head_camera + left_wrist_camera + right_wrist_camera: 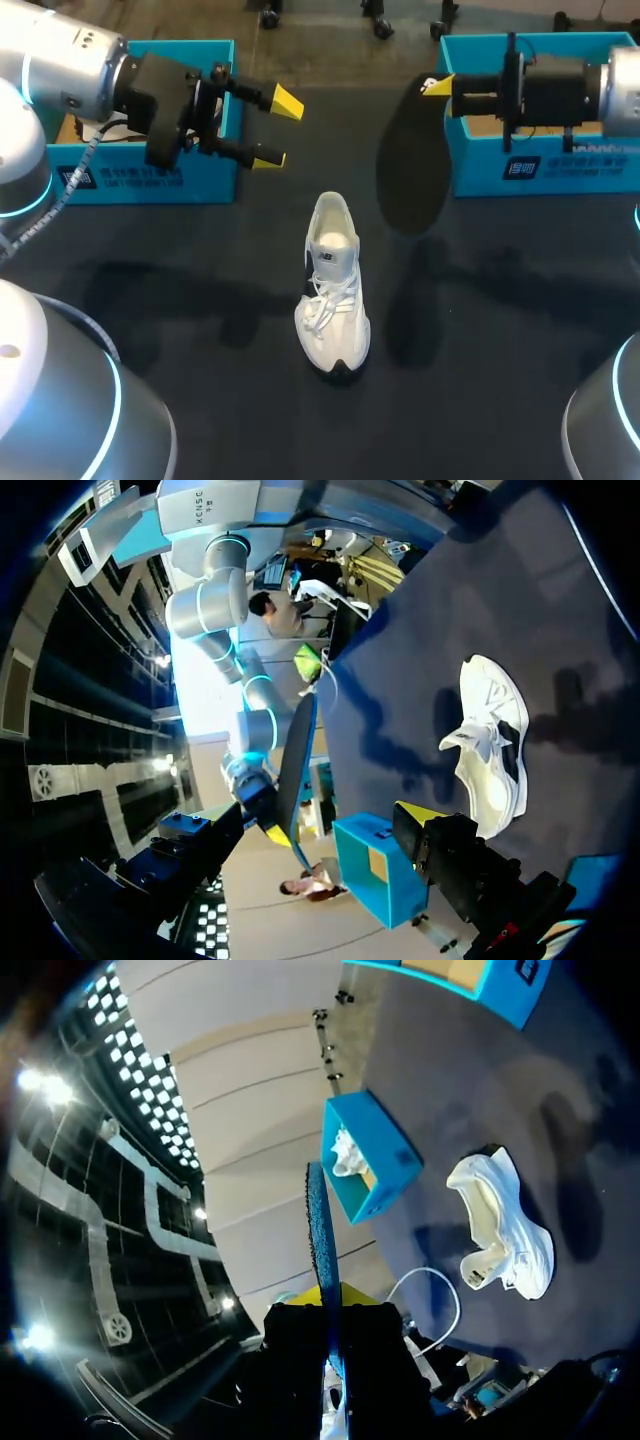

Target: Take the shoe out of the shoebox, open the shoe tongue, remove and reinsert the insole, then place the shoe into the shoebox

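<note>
The dark table carried two blue boxes, the left box and the right box. Between them, out on the tabletop, the white shoe stood upright, its mouth looking wide open. The dark insole hung in the air, well clear of the shoe, clamped at one end in the right gripper. The left gripper hovered near the left box, fingers apart and empty. Unboxing and pulling the insole seemed done. Reinserting the insole and boxing the shoe were left.
</note>
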`<state>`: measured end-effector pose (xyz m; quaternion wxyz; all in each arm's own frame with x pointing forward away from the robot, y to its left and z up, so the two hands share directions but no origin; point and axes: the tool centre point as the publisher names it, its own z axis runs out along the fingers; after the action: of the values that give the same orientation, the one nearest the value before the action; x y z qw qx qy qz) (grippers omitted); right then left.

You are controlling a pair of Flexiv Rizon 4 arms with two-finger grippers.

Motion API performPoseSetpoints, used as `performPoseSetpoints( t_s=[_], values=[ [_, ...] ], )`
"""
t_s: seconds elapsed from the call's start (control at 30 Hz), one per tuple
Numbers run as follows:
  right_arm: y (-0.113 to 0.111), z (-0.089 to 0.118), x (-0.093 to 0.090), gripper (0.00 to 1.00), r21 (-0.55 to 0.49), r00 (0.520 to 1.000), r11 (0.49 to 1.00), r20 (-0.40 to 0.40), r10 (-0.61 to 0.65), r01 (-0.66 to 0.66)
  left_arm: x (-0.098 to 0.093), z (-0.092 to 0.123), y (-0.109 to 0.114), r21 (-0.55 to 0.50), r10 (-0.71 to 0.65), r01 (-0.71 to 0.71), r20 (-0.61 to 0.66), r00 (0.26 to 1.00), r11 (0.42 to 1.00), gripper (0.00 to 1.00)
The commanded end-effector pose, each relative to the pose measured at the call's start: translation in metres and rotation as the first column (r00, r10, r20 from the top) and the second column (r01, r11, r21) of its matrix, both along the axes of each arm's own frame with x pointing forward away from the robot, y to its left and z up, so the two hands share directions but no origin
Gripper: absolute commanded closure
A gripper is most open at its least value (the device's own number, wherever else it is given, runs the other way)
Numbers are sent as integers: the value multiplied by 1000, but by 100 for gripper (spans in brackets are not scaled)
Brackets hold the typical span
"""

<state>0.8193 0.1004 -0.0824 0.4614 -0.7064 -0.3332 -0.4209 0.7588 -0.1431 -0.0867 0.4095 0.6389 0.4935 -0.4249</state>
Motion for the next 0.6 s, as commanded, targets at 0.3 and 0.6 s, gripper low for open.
performPoseSetpoints(
  t_s=[0.3, 0.6],
  values=[
    [40, 2, 16, 100, 29, 995, 997, -70, 77, -76, 0, -1, -1, 0, 1, -1, 2, 1000, 1000, 0],
    [53, 8, 24, 100, 48, 993, 994, -65, 101, -98, -2, 0, -7, -86, 23, -26, -34, 999, 996, 0]
  ],
)
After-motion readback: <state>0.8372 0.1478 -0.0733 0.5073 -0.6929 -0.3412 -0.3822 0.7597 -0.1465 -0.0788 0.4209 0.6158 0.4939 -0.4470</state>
